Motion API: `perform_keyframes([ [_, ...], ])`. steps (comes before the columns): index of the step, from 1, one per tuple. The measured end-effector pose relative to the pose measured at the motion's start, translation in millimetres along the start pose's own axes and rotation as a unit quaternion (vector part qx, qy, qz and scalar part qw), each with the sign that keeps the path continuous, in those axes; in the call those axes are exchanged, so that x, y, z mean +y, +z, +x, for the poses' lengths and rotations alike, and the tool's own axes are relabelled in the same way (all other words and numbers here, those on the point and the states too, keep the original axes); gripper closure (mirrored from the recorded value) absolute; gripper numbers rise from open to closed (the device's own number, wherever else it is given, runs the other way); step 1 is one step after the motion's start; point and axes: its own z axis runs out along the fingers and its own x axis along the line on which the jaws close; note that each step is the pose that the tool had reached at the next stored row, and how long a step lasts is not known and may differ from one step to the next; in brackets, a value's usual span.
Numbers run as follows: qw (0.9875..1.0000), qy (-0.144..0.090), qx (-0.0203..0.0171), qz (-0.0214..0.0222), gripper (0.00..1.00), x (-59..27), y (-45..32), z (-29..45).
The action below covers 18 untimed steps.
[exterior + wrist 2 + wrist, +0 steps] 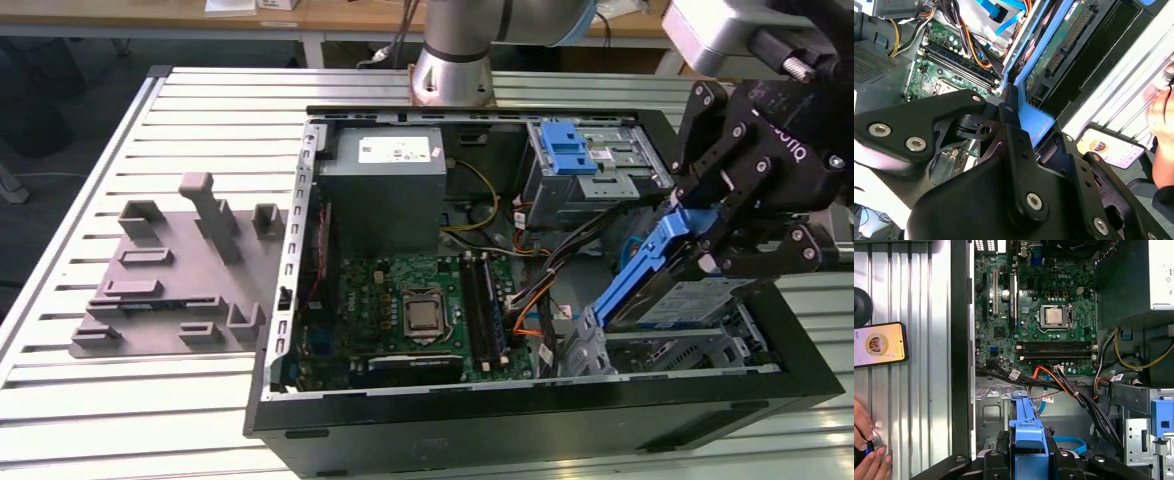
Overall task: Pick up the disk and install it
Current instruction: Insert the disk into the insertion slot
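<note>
Disk (674, 300) is pinched by the end effector (714, 250) on its blue bracket (651, 268) — in the first wrist view the end effector (1026, 456) is seen clamped against the bracket's two sides. The disk is held tilted over the open computer case (534, 425). Its upper end is raised toward the exterior view's right. Its lower end is down at the metal drive bay (667, 355), in the case's near corner on the exterior view's right. Whether disk and bay touch cannot be told. In the second wrist view the disk's green circuit-board side (1064, 45) is shown, with the bracket running along its edge.

Inside the case a motherboard (414, 310) is exposed. A grey power supply box (387, 175) is mounted at the far end, and a silver cage with a blue latch (587, 160) sits just beside it. Orange and black cables (534, 290) are routed between motherboard and bay.

On the slatted worktop (80, 400) a grey moulded fixture (174, 270) is placed at the exterior view's left of the case, apart from it. A phone (879, 344) is lying on the worktop outside the case wall — a hand (866, 455) is seen near it.
</note>
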Motion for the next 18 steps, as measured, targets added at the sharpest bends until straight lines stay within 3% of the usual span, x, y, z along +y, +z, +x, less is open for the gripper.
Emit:
perform_keyframes([
  [3, 1.0000, 0.000, 0.0001, 0.0000, 0.62, -0.1, 2.4, 0.1],
  [4, 1.0000, 0.000, 0.0000, 0.0000, 0.56, -0.1, 3.4, 0.2],
  [12, 1.0000, 0.000, 0.0000, 0.0000, 0.56, -0.4, 11.8, 0.6],
  [14, 1.0000, 0.000, 0.0000, 0.0000, 0.58, -0.6, 14.1, 0.7],
  [17, 1.0000, 0.000, 0.0000, 0.0000, 0.76, -0.8, 17.5, 0.9],
  [18, 1.0000, 0.000, 0.0000, 0.0000, 0.76, -0.8, 18.7, 0.9],
])
